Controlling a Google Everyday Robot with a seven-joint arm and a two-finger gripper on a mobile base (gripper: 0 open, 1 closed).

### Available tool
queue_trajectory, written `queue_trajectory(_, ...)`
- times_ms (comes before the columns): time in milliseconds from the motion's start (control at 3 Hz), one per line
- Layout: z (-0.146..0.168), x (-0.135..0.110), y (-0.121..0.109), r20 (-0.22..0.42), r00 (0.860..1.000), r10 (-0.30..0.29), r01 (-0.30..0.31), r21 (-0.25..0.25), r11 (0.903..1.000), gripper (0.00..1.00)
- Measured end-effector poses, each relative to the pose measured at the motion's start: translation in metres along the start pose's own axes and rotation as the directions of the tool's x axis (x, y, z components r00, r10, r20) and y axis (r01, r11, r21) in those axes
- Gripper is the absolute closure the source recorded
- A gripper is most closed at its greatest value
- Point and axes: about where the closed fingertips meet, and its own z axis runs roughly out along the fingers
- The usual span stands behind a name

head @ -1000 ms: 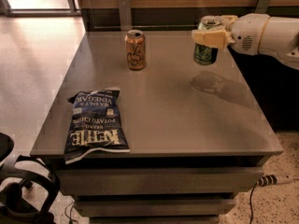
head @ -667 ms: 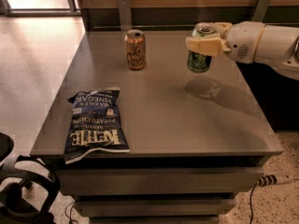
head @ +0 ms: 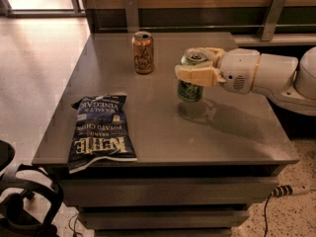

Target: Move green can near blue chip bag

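- Holding the green can upright, the gripper sits over the middle-right of the table, reaching in from the right of the view on the white arm.
- Gripper state: the cream fingers are clamped on the can's upper half, one on the near side and one behind. Nothing else is held.
- Can position: the base appears just clear of the tabletop, with a dark reflection directly below. Contact with the surface cannot be ruled out.
- Key relation: the blue chip bag lies well apart from the can, to the left in view and nearer the front edge. In my judgement, the carry must run diagonally that way.
- Bag attitude: it lies flat, long axis running back to front. Its near end slightly overhangs the front edge.
- Obstruction check: the orange can stands at the back, away from that diagonal line.
- Can condition: slim, green with dark script, silver top showing above the fingers. It stands vertical with no visible tilt.
- Bag condition: dark blue, crinkled, its white lettering upside down to the camera.
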Motion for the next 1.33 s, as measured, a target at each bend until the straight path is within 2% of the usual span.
queue_trajectory(333,0.003,0.014,0.046,0.005,0.999,-0.053,0.053,-0.059,0.9969,1.0)
queue_trajectory(667,0.005,0.024,0.068,0.021,0.994,-0.105,0.107,-0.123,0.9866,1.0)
queue_trajectory(1000,0.008,0.036,0.09,0.055,0.992,-0.109,0.118,-0.201,0.9725,1.0)
queue_trajectory(1333,0.009,0.041,0.098,0.068,0.992,-0.11,0.123,-0.23,0.9654,1.0)
